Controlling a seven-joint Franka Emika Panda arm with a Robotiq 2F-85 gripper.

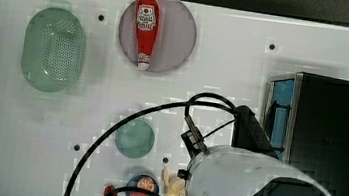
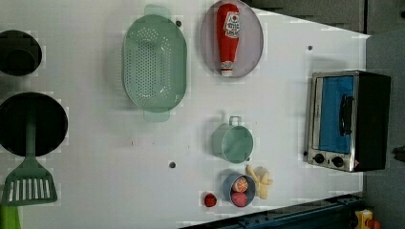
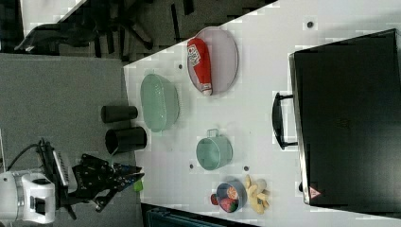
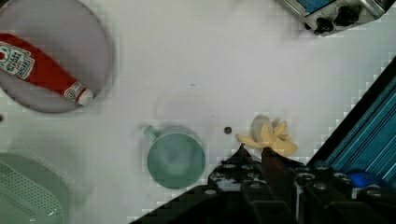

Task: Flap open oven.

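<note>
Your white bench (image 2: 95,157), oven (image 2: 348,121) at the left view's right edge — door shut, green colander (image 2: 154,62), ketchup bottle (image 2: 228,38) on its plate, green mug (image 2: 234,142), tool (image 4: 252,150) above the bench — fingers nearly together, gripping nothing.

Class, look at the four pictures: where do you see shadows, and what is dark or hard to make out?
Top view: the arm blocks part of the oven. Left view: even light, with soft shadows beside the cup and colander. Right view: the oven's black top is featureless. Wrist view: the gripper is a dark mass, and the cup casts a faint shadow.
</note>
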